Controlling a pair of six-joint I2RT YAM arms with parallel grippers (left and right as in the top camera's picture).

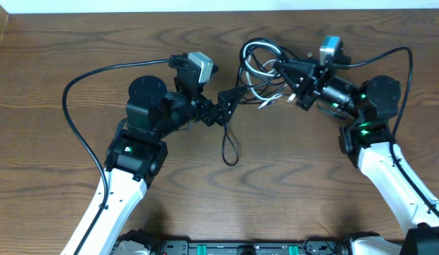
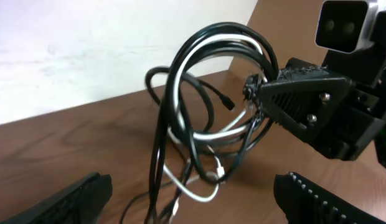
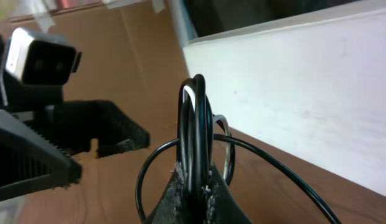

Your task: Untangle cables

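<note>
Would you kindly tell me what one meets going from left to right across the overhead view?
Left arm's black joint → left wrist camera → left gripper → tangled cables → right gripper → right wrist camera → right arm's black joint.

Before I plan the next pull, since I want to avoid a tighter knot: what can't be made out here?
Overhead: how the cables cross; too small, partly under the right gripper.
Left wrist: their lower strands, cut off by the bottom edge.
Right wrist: their loops, seen edge-on; the pinch point is blurred.
</note>
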